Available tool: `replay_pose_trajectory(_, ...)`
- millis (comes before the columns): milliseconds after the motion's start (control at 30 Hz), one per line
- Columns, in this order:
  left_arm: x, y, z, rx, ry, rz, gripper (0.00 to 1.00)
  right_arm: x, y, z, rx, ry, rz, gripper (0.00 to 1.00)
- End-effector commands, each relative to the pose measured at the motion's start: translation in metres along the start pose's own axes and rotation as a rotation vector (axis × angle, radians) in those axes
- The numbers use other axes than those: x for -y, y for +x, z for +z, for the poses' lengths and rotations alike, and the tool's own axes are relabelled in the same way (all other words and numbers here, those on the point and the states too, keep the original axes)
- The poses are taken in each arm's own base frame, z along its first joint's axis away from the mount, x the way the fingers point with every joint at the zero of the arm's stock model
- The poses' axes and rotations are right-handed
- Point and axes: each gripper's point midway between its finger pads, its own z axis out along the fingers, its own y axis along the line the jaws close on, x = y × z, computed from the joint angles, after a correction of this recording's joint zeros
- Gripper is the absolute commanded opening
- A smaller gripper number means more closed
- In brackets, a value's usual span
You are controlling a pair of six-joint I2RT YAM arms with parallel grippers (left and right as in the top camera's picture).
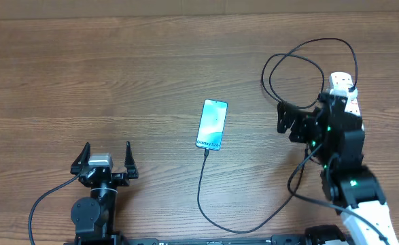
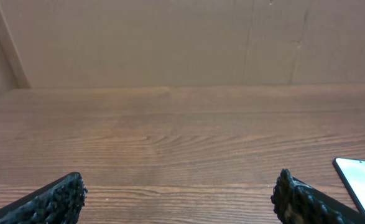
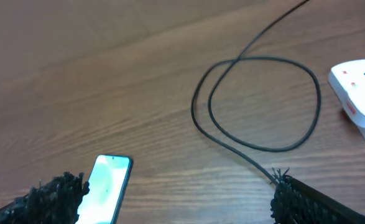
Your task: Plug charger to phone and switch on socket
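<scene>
"The charger (image 1: pixel 199 194) runs from the bottom edge of the phone (image 1: pixel 212 124), sweeps toward us and right, then loops up by the socket (image 3: pixel 358 87). Do we count it as plugged in?"

"Its tip sits right at the phone, which lies flat mid-table with its screen lit. It looks seated, but we cannot see the joint closely enough to be sure."

"So why do we have the right gripper (image 1: pixel 285 119) out there?"

"We judge it is placed for the switch. It hovers empty, jaws wide apart, just beside the socket. From above, our own arm covers most of the strip."

"And the left gripper (image 1: pixel 105 162)?"

"Spread wide, holding nothing, at the near edge, well apart from the phone. That keeps it out of the cable's way, we think."

"Any risk?"

"The cable's loop lies close by the socket, so we could snag it as we turn toward the switch."
</scene>
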Motion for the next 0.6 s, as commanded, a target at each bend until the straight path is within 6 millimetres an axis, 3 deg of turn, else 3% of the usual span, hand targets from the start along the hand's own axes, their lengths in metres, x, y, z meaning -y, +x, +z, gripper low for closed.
replay_pose_trajectory(0,0.001,-0.001,0.000,0.007,0.002,0.020,1.00,-0.001,0.014,0.002,0.027,-0.037,-0.015,1.00)
replay_pose_trajectory(333,0.001,-0.001,0.000,0.007,0.002,0.020,1.00,-0.005,0.007,-0.005,0.275,-0.129,-0.027,1.00)
replay_pose_trajectory(567,0.001,-0.001,0.000,0.007,0.001,0.020,1.00,0.010,0.030,-0.003,0.276,-0.094,-0.021,1.00)
